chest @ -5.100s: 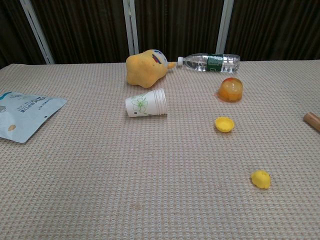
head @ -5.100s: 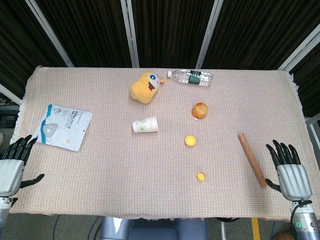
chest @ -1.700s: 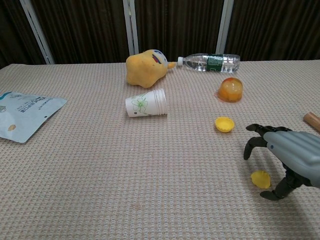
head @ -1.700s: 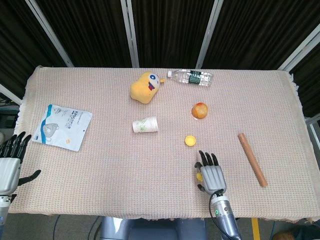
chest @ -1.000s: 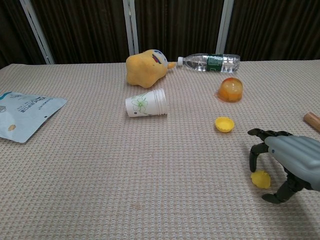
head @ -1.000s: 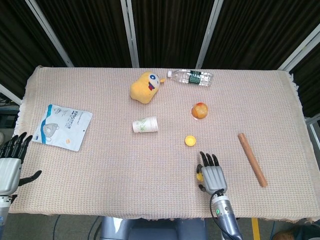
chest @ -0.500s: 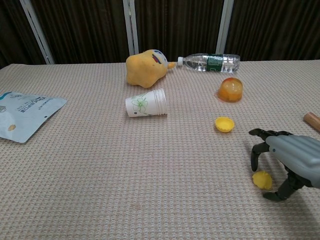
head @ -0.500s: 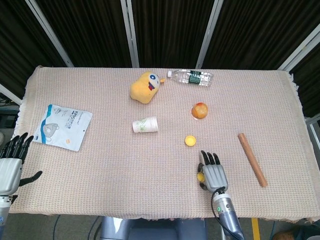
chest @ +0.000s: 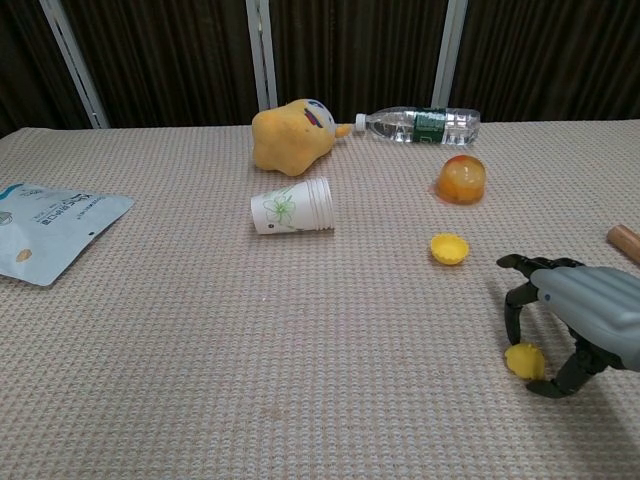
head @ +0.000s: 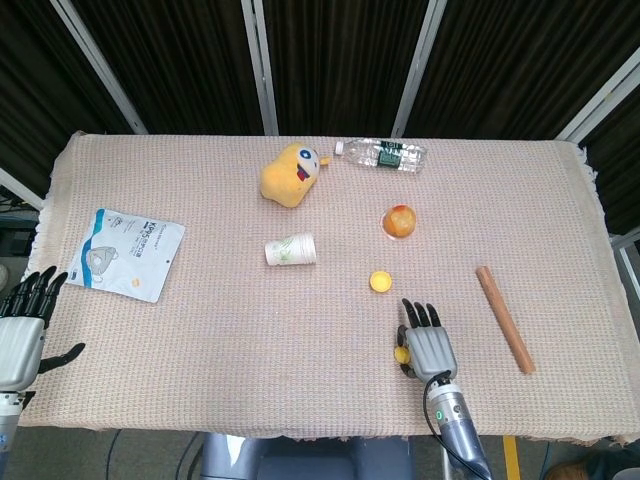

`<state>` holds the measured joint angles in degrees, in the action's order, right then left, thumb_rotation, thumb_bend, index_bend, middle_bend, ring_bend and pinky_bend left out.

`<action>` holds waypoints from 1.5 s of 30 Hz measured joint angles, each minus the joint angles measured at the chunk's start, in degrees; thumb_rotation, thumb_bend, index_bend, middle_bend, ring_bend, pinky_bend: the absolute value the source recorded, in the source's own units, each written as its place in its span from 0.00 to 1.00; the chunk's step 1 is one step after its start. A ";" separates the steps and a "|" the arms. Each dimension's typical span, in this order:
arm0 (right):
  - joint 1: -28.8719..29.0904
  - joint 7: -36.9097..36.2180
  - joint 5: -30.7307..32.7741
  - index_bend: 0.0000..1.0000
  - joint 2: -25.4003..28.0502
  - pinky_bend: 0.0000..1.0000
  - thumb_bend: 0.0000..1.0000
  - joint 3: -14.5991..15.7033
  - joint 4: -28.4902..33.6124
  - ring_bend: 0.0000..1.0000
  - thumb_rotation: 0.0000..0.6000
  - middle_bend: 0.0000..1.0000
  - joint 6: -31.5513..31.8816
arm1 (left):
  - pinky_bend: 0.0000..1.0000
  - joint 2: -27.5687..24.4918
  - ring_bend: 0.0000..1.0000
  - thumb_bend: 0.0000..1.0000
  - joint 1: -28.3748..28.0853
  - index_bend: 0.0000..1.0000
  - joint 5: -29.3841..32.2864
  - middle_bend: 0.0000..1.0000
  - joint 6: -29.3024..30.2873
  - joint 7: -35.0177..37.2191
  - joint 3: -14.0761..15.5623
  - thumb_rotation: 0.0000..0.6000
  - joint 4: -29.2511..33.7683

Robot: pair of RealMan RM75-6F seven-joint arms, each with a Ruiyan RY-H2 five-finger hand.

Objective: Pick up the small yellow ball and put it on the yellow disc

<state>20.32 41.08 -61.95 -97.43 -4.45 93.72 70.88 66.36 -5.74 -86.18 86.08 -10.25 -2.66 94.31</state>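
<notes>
The small yellow ball [chest: 524, 361] lies on the woven cloth at the front right, and most of it shows in the head view. My right hand [chest: 580, 318] [head: 430, 346] arches over it, its fingers behind the ball and its thumb in front, curled but apart. The ball rests on the table between them, and no firm grip shows. Farther back and slightly left sits the yellow disc [chest: 449, 248] [head: 380, 282]. My left hand [head: 22, 335] hangs open and empty off the table's front left corner.
A wooden stick [head: 503, 318] lies right of my right hand. Behind the disc are an orange jelly cup [head: 399, 220], a tipped paper cup [head: 291, 249], a yellow plush toy [head: 290, 172] and a water bottle [head: 382, 154]. A mask packet [head: 125, 253] lies at the left.
My right hand came from the table's right edge to the ball and lowered over it. In the last half second it barely shifted. The ball and left hand stayed put.
</notes>
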 measured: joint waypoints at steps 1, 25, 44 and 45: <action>0.02 -0.11 0.03 0.53 0.01 0.00 0.13 0.00 -0.02 0.00 1.00 0.00 -0.02 | 0.12 -0.02 0.00 0.00 -0.01 0.00 0.00 0.00 -0.01 -0.02 0.00 1.00 0.02; 0.96 0.67 -1.10 0.56 3.21 0.00 0.13 -0.38 2.76 0.00 1.00 0.00 1.11 | 0.12 -0.05 0.00 0.00 0.02 0.00 -0.02 0.00 0.06 -0.20 0.03 1.00 0.23; 7.09 2.19 2.88 0.56 5.84 0.00 0.13 -7.39 2.38 0.00 1.00 0.00 -1.86 | 0.12 -0.08 0.00 0.00 -0.13 0.00 -1.06 0.00 0.13 0.07 0.35 1.00 0.27; 7.38 2.19 3.25 0.56 5.59 0.00 0.13 -7.61 1.98 0.00 1.00 0.00 -2.08 | 0.12 -0.08 0.00 0.00 -0.19 0.00 -1.11 0.00 0.05 0.12 0.36 1.00 0.24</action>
<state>27.70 43.27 -58.70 -91.85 -12.07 95.70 68.79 66.27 -5.93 -87.29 86.13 -10.13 -2.30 94.55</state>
